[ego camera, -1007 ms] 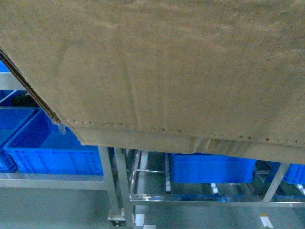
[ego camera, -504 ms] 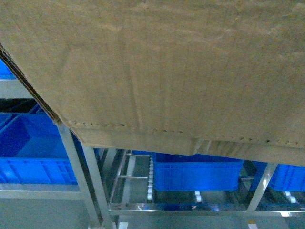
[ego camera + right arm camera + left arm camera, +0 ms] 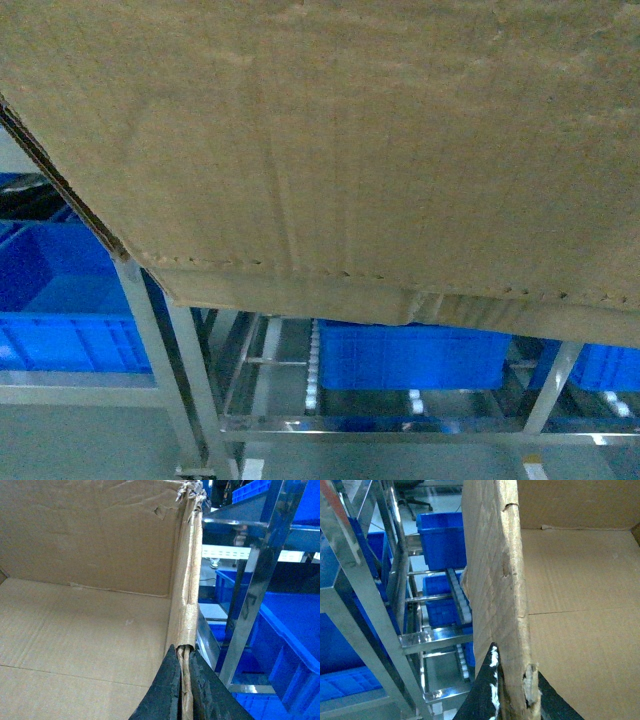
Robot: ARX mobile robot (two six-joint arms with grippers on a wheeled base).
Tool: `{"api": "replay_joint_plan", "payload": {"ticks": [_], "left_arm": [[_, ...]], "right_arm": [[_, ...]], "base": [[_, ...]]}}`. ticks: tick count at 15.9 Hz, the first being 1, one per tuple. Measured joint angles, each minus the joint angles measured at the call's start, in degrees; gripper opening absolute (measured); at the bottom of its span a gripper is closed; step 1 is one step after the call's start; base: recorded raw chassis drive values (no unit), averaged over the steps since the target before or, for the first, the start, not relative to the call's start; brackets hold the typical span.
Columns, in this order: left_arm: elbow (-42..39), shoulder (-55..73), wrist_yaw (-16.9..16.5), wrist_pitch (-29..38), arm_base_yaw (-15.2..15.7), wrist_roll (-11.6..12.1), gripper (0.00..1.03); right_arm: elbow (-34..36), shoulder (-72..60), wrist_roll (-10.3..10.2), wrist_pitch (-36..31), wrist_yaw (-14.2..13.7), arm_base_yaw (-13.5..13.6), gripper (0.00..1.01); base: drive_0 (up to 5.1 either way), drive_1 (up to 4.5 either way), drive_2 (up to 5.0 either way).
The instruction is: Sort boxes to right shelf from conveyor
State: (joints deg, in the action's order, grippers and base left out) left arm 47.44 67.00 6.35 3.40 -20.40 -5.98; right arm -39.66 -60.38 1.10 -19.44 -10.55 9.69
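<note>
A big brown cardboard box (image 3: 350,130) is held up close to the head camera and fills most of that view, its perforated line near the lower edge. My left gripper (image 3: 515,682) is shut on the box's ragged left wall (image 3: 495,580), one black finger (image 3: 487,690) outside and one inside. My right gripper (image 3: 183,655) is shut on the right wall (image 3: 187,580), pinching the torn rim. The box inside (image 3: 90,620) is bare. Below and behind it stands the steel shelf (image 3: 190,380) with white roller rails (image 3: 313,375). The conveyor is out of view.
Blue plastic crates (image 3: 405,355) sit on the shelf's lower rails, another (image 3: 60,290) on the rack to the left. Steel posts (image 3: 365,605) stand close beside the box's left side, and a post (image 3: 250,580) with blue crates (image 3: 285,630) is near its right side.
The rack posts and blue crates have slid leftward in the head view, while the box stays fixed in front of the camera. Both grippers keep their hold.
</note>
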Motion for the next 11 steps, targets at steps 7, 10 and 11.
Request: {"api": "replay_joint_plan", "payload": {"ticks": [7,10,11], "left_arm": [[0.00,0.00,0.02,0.04,0.00,0.00,0.04],[-0.02,0.04,-0.07,-0.31,0.00,0.00,0.04],[-0.02,0.02,-0.09,-0.11,0.00,0.00,0.04]], "right_arm": [[0.00,0.00,0.00,-0.02,0.00,0.02,0.02],[0.09,-0.04,0.00,0.20,0.00,0.00,0.02],[0.09,-0.02,0.00,0.07,0.00,0.02,0.02]], "base": [[0.0,0.00,0.0],[0.0,0.00,0.0],[0.0,0.00,0.0]]}}
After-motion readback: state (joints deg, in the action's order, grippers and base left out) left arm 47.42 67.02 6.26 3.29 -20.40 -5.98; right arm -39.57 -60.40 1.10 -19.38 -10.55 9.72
